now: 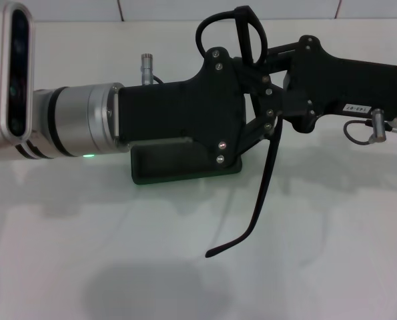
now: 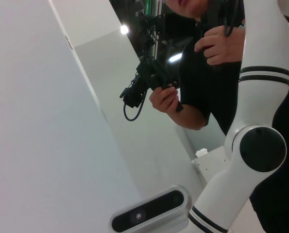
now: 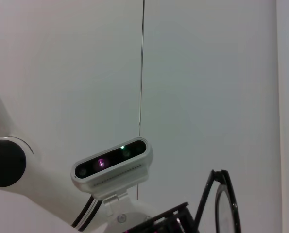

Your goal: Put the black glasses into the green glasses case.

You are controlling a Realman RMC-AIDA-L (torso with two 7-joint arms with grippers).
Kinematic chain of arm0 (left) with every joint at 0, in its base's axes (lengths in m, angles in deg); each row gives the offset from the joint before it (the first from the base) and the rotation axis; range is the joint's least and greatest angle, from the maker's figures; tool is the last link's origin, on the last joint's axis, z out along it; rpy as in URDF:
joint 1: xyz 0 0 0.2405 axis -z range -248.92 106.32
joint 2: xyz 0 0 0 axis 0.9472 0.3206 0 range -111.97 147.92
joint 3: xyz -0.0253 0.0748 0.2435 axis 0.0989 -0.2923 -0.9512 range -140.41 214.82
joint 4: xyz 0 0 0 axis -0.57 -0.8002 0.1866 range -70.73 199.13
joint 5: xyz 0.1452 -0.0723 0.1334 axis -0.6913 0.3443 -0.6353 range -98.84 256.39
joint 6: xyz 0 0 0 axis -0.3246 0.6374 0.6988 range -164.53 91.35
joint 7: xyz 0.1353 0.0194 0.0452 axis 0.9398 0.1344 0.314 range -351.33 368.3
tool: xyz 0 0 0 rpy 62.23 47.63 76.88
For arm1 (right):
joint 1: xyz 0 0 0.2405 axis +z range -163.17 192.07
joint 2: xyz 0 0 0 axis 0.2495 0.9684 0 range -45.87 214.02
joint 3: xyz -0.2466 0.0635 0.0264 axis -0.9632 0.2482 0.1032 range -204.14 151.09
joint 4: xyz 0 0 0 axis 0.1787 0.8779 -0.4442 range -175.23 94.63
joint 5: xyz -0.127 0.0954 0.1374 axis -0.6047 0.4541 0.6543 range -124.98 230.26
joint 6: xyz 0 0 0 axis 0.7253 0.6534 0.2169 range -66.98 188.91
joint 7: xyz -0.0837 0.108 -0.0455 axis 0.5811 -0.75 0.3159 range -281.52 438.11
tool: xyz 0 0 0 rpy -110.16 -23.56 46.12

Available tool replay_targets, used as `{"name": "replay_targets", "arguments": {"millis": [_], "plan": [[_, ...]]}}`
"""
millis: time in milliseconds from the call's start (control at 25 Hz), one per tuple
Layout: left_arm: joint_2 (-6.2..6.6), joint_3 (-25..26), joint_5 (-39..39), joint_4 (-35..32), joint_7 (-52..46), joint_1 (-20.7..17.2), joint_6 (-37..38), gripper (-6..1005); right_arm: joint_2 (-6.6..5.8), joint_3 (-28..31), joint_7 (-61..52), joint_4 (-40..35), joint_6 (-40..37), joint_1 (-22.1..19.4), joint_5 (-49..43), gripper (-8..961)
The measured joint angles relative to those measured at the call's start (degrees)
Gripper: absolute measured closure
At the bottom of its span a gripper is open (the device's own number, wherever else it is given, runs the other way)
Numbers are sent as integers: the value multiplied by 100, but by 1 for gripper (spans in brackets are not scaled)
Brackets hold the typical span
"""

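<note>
In the head view the black glasses hang in the air above the white table, lenses up at the far side and one long temple arm dangling down toward me. My left gripper reaches in from the left and is shut on the glasses near the hinge. My right gripper comes in from the right and meets them at the same spot. The green glasses case lies on the table under the left gripper, mostly hidden by it. The glasses' frame also shows in the right wrist view.
The white table spreads out in front of the case. The right wrist view shows the left arm's wrist camera. The left wrist view shows a person in black holding a device, and a white robot arm.
</note>
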Motion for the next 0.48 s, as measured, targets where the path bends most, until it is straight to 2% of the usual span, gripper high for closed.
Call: {"name": "replay_targets", "arguments": {"millis": [480], "plan": [[0,0,0,0,-15,11,-42,1000,0,-9,0,0,-23,-13,0,843]]}}
